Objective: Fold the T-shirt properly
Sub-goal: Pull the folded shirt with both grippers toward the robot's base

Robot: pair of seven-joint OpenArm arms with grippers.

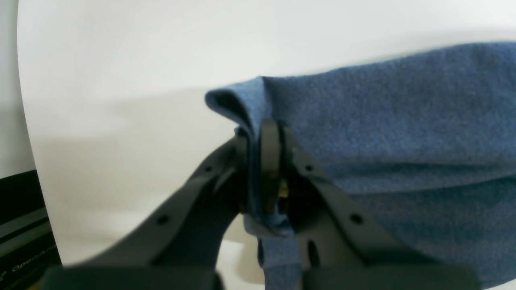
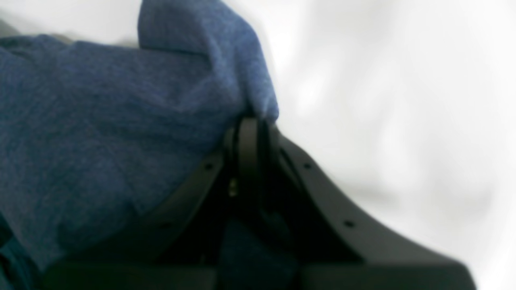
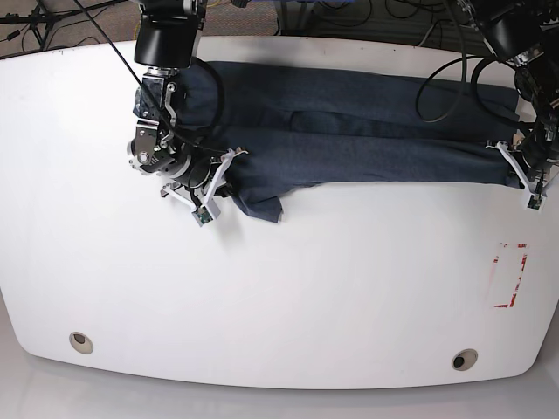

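The dark navy-blue T-shirt (image 3: 367, 131) lies as a long, lengthwise-folded band across the far half of the white table (image 3: 279, 288). A loose corner hangs out at its near left edge. At the shirt's left end in the base view, my right gripper (image 3: 232, 157) is shut on the fabric. The right wrist view shows its jaws (image 2: 250, 121) pinching a raised fold of the T-shirt (image 2: 100, 121). My left gripper (image 3: 500, 148) holds the shirt's right end. Up close, it (image 1: 260, 131) is shut on a thin fold of the T-shirt (image 1: 403, 121), and a strip of cloth hangs down between the fingers.
A red-outlined rectangle (image 3: 509, 275) is marked on the table near its right edge. Two round holes (image 3: 80, 342) (image 3: 464, 359) sit along the front edge. Cables run behind the table's far edge. A black box (image 1: 20, 225) shows at the left of the left wrist view.
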